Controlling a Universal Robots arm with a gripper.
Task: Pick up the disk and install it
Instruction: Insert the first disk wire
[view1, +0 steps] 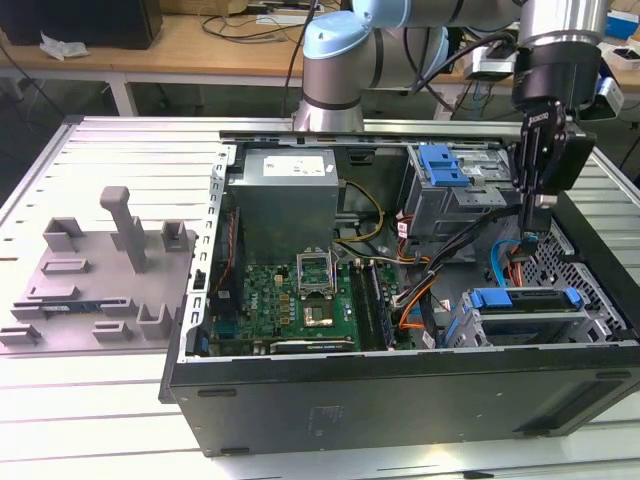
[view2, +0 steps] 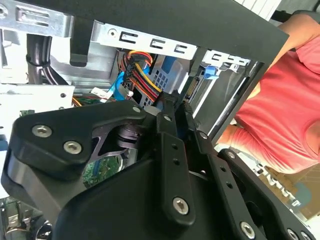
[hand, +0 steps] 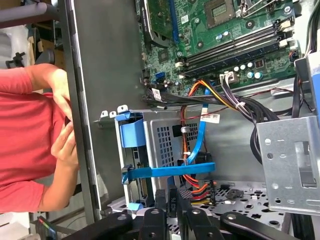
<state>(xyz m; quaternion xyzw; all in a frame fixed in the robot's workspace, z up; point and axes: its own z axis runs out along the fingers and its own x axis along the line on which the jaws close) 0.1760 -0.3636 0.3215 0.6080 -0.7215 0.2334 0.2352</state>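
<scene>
Blue-framed disk (view1: 525, 300) in bay (view1: 456, 328) | cables (view1: 498, 262) beside | gripper (view1: 533, 228) above

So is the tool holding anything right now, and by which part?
A black cable plug, it seems, between the fingers: the tool hangs part shut over the case, apart from the disk.

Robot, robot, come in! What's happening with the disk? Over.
Gripper hangs over case, near disk. Disk lies in bay, not gripped. Cables close beside gripper.

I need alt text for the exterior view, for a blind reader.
A robot arm's gripper hangs into an open computer case, near the disk in its blue carrier. The case lies on a slotted metal table.
</scene>
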